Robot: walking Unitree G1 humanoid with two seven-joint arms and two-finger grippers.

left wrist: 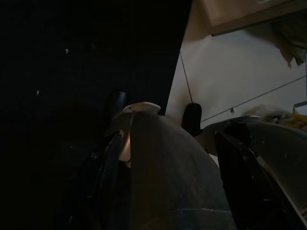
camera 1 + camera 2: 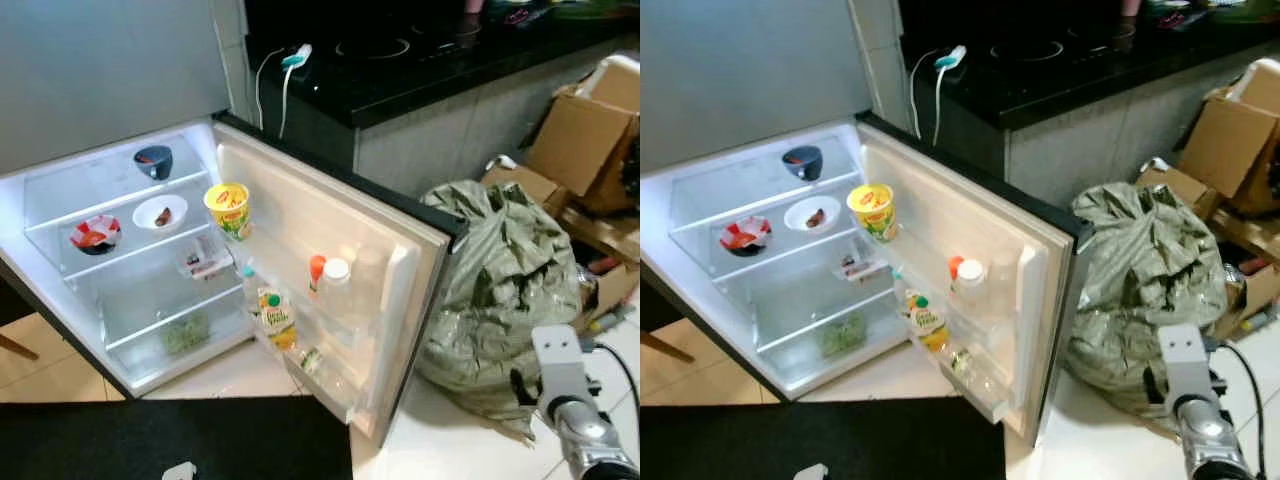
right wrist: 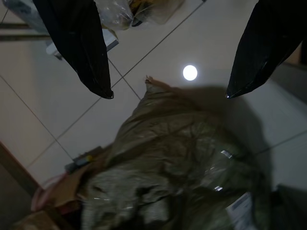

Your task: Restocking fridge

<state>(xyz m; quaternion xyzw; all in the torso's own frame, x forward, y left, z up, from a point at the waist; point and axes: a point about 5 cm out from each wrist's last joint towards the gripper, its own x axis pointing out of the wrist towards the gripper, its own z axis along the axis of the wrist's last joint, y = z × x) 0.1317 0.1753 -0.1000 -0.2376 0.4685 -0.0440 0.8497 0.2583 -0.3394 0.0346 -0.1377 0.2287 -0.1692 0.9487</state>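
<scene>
**Two arms low, fridge open and part stocked**

Two grippers are in view. The right gripper (image 3: 168, 86) hangs over the tiled floor (image 3: 53, 110) with its fingers (image 3: 79, 43) spread wide apart and nothing between them; directly beneath it lies a crumpled olive-green bag (image 2: 505, 285). From the head camera, the right arm (image 2: 575, 400) shows at the lower right, forearm angled downward beside that bag.

The left gripper (image 1: 165, 158) points down in deep shade. A dark, rounded object (image 1: 168, 177) sits between its fingers (image 1: 112, 158); whether the fingers press on it cannot be told.

The fridge (image 2: 110, 255) stands low at the left with its door (image 2: 340, 260) swung fully open and its interior lit.

- Top shelf: a dark bowl (image 2: 153, 160).
- Middle shelf: a white dish (image 2: 160, 213) and a red-and-white packet (image 2: 95, 235).
- Lower level: a small package (image 2: 205, 258).
- Bottom drawer: something green (image 2: 185, 332).
- Door racks: a yellow cup (image 2: 228, 208) above; a white-capped bottle (image 2: 333, 285) and a yellow-labelled bottle (image 2: 275, 318) below.

Behind the door runs a black countertop (image 2: 420, 60). Cardboard boxes (image 2: 585, 140) stand to the right.
</scene>
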